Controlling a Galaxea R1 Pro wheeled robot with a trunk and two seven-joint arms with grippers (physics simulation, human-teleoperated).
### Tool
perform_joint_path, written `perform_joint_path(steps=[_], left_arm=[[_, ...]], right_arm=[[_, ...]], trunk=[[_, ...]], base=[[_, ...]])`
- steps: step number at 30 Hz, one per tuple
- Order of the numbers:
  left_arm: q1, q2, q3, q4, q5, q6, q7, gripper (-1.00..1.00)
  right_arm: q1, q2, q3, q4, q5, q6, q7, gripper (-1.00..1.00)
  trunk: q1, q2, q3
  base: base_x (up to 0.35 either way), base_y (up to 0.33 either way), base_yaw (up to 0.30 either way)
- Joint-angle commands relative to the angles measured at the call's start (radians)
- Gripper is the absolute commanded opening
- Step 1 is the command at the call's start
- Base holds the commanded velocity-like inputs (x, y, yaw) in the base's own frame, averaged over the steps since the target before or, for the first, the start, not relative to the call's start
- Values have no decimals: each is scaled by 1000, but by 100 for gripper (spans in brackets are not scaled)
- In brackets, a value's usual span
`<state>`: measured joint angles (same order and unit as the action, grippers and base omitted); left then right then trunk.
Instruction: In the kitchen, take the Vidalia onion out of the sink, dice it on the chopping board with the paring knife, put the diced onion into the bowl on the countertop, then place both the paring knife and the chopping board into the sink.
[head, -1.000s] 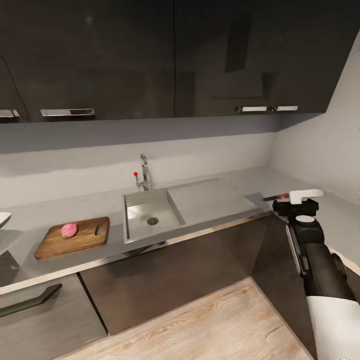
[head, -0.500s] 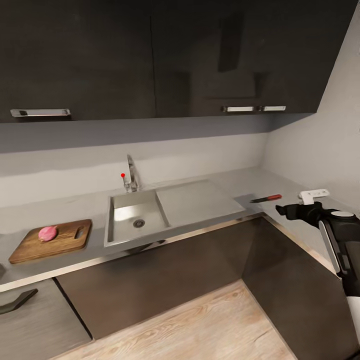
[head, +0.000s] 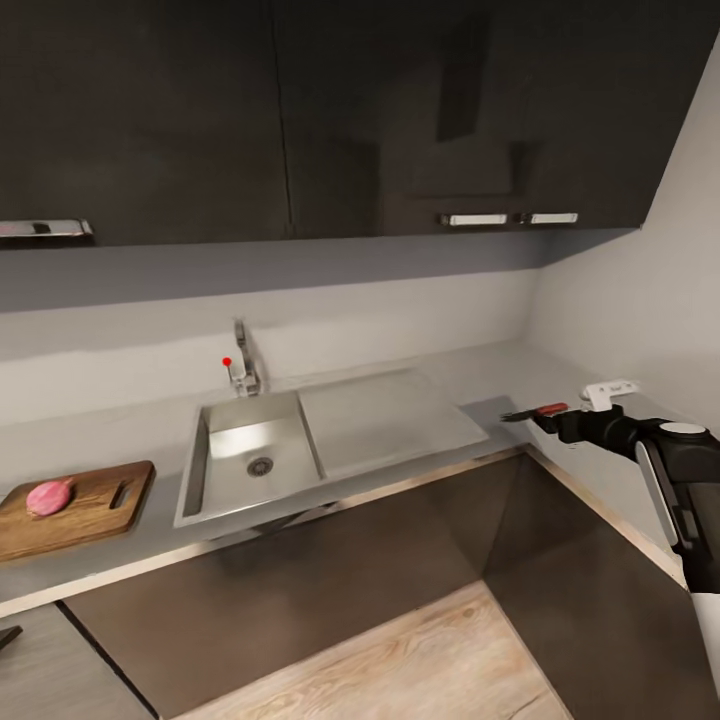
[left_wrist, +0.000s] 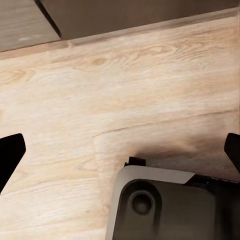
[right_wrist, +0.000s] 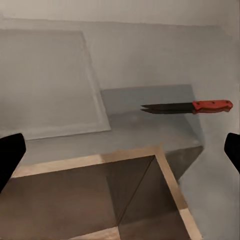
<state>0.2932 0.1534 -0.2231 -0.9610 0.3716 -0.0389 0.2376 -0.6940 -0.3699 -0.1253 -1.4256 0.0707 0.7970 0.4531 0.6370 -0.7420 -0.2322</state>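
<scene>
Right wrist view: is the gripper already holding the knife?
No, the paring knife lies flat on the grey countertop, ahead of the right gripper, whose fingertips stand wide apart with nothing between them.

Readable text: I find none in any of my views.
Upper cabinets (head: 300, 110): plain dark doors, no label that I can read.
Paring knife (right_wrist: 187, 106): no brand on blade or handle.
White block (head: 608, 392), far right: marks too small for me to read.
</scene>
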Motion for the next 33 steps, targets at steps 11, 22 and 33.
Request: perform_joint_path(steps=[11, 22, 33], left_arm=[[0, 2, -5, 0, 10, -4, 8, 100], [0, 2, -5, 0, 10, -4, 8, 100], [0, 2, -5, 1, 10, -4, 8, 100]], right_arm=[[-1, -2, -3, 1, 13, -1, 47, 100], [-1, 0, -4, 2, 14, -1, 48, 100], [-1, -3, -18, 4, 11, -1, 49, 100]], trunk=[[1, -1, -1], [1, -1, -1], [1, -1, -1]], base=[[278, -31, 0], [49, -43, 0], [182, -179, 0]])
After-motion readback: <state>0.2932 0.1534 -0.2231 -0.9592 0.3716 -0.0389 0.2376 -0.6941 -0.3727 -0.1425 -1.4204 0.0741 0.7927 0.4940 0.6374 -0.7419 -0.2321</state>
